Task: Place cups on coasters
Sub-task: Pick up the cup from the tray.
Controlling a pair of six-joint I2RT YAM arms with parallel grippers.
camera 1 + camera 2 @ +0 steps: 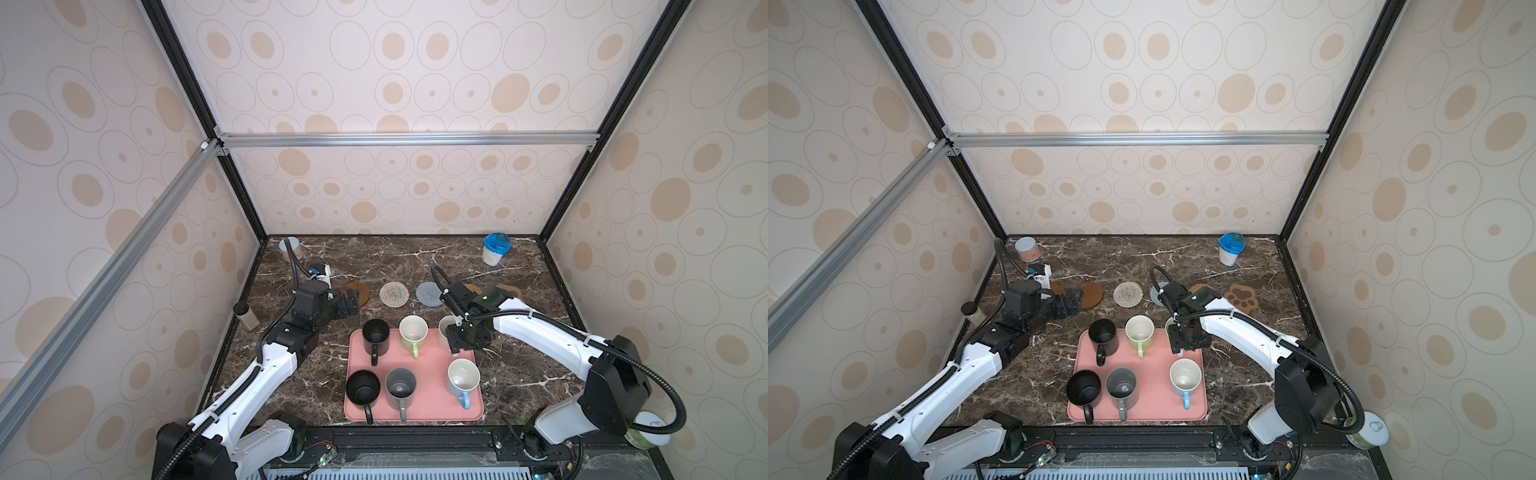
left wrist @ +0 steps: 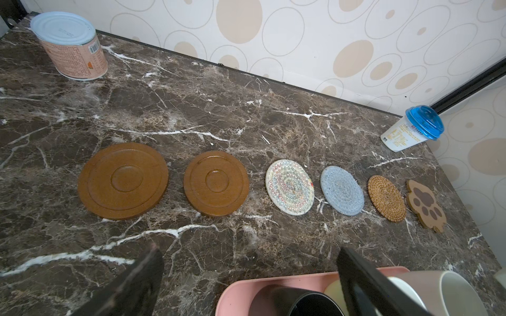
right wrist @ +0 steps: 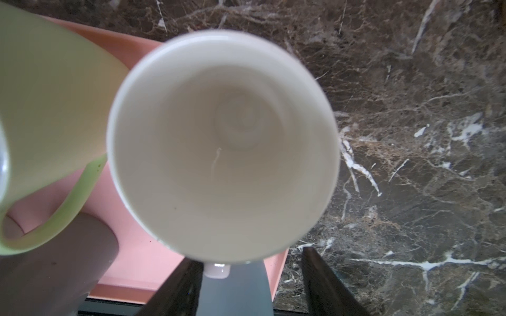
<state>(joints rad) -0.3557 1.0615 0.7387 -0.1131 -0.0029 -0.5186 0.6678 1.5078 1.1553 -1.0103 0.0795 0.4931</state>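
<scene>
Presently, reading the pink tray as a dial with twelve toward the back wall, all six cups stand on it. The white-pink mug is upright at the one-o'clock corner, the light green mug just beside it at its nine. The right gripper hangs at that mug's six. The wrist view shows its jaws parted astride the handle, a gap left on one side, nothing grasped. The left gripper hovers off the tray at eleven, spread wide.

One black mug stands at eleven, a second black mug at seven, the grey mug at six, the white-and-blue mug at five.

Six bare coasters lie in a row at twelve, nine to three: first wooden disc, second wooden disc, whitish woven mat, blue-grey woven mat, rattan mat, paw mat. In both top views the left gripper hides much of the first wooden disc, the right arm most of the rattan mat. A pinkish can stands far at eleven, a blue-lidded jar at one.
</scene>
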